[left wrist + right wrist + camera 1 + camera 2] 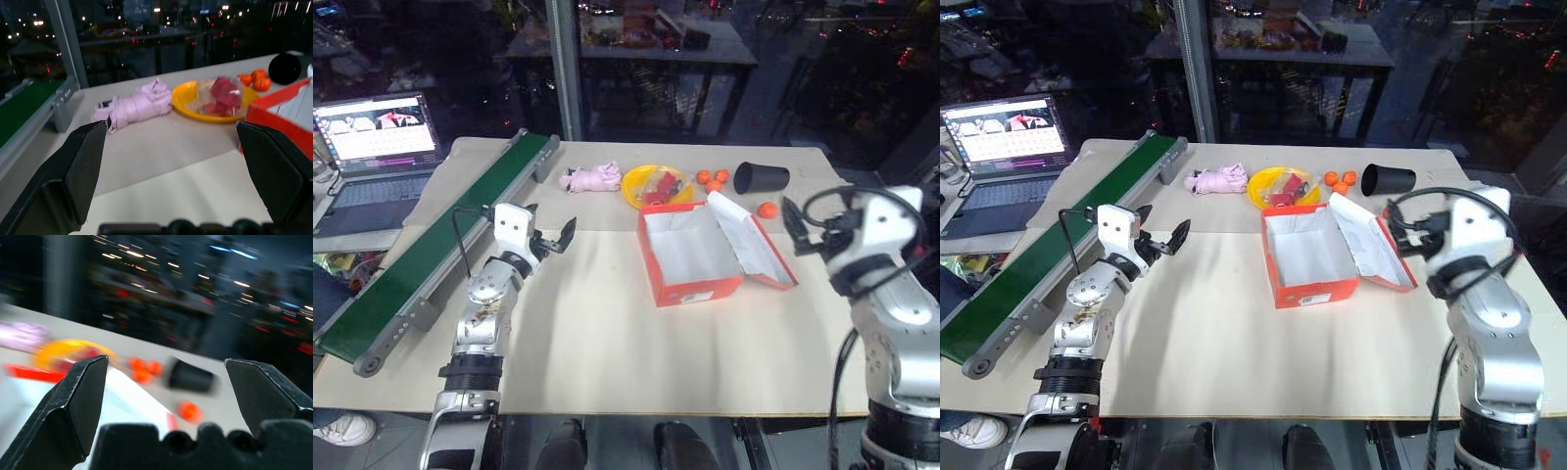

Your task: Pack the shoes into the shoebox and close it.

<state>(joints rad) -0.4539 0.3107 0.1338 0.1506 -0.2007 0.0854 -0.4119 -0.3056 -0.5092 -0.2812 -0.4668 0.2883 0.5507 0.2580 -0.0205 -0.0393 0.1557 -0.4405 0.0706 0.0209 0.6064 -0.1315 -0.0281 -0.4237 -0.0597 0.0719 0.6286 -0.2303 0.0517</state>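
The red-orange shoebox (690,285) stands open in the middle of the table, its white inside bare. Its lid (756,247) lies folded out to the right. The shoes are out of view. My left gripper (551,227) hovers open above the table to the left of the box, with nothing between its fingers; in the left wrist view it (171,147) points toward the pink bundle and yellow plate. My right gripper (166,377) (796,230) is open and empty, raised just right of the lid.
A green conveyor belt (440,245) runs along the table's left, with a laptop (377,137) beyond it. Behind the box lie a pink bundle (592,178), a yellow plate (633,188) with red items, small orange balls (712,179) and a tipped black cup (762,177).
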